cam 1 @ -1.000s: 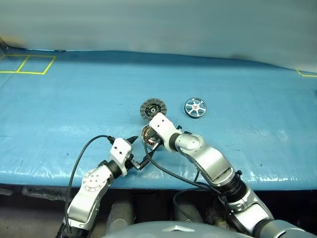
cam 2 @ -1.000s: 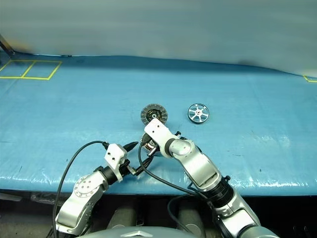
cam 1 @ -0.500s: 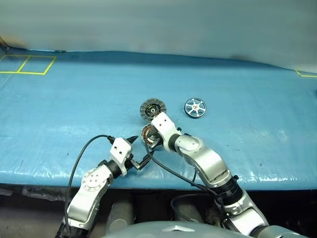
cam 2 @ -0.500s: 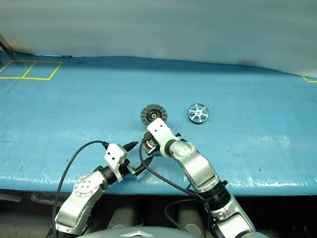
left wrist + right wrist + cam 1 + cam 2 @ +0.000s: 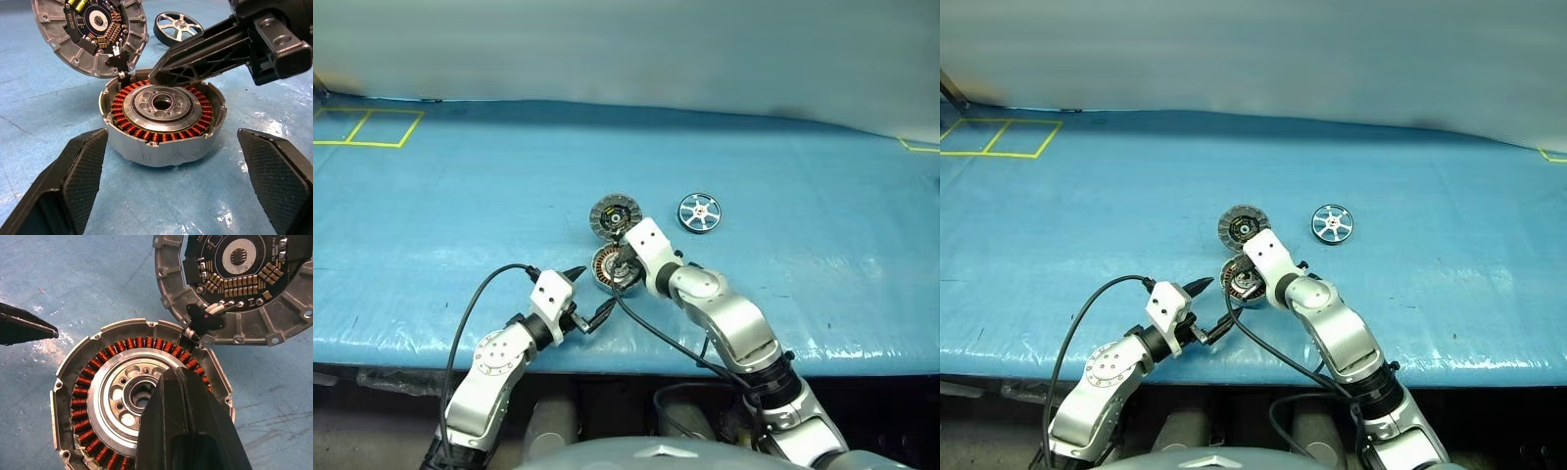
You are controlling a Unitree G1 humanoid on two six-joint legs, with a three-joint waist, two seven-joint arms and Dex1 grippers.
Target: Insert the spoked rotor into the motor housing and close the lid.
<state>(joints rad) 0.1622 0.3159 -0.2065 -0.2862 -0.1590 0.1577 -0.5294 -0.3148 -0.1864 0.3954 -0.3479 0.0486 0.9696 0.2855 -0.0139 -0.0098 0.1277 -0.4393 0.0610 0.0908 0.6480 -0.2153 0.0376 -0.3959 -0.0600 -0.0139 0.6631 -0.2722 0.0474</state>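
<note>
Right gripper [image 5: 188, 426], its black fingers pressed together and holding nothing, hangs over the housing. Left gripper [image 5: 171, 181] is fully spread and empty, its fingers pointing at the housing just beyond their tips.

On the blue tabletop [image 5: 460, 196], near its front edge, sits the round grey motor housing with copper windings [image 5: 164, 117], open. Its grey ribbed lid with the circuit board [image 5: 90, 34] stands tilted back at the far rim. The small shiny spoked rotor [image 5: 699, 212] lies apart, just right of the lid and housing.

I judge the insertion is not yet begun. Next, the right gripper must open, go to the rotor and grasp it.
</note>
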